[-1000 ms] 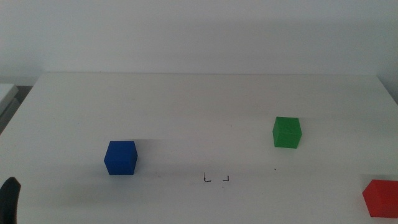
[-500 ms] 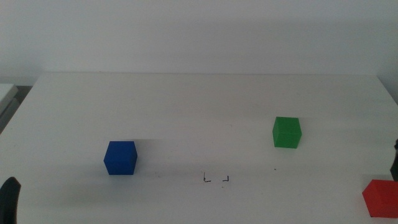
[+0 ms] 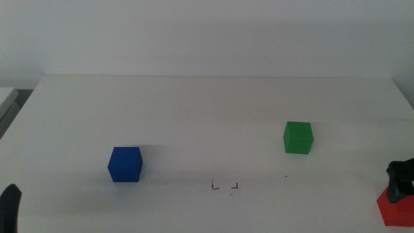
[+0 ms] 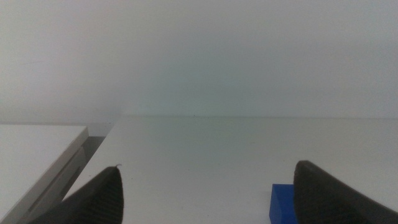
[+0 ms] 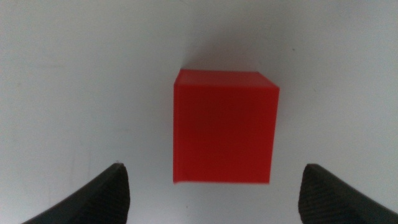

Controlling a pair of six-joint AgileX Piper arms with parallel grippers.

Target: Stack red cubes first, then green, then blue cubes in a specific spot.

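Note:
The red cube [image 3: 396,208] sits at the table's near right corner, and my right gripper [image 3: 402,178] hangs just above it. In the right wrist view the red cube [image 5: 224,127] lies ahead of the gap between my right gripper's [image 5: 214,186] open jaws, untouched. The green cube [image 3: 298,138] rests right of centre. The blue cube [image 3: 125,164] stands left of centre, and a corner of the blue cube [image 4: 283,202] shows in the left wrist view. Between them, near the front, are the black corner marks of the specific spot [image 3: 225,186]. My left gripper [image 3: 9,207] waits open at the bottom left edge.
A white table [image 3: 213,110] carries everything; its far edge meets a pale wall. A tiny black speck [image 3: 286,175] lies in front of the green cube. A light platform edge [image 4: 37,155] runs beside the table on the left.
My right gripper has come into the middle view from the right edge and now hangs over the red cube. The cubes and the left arm have not moved.

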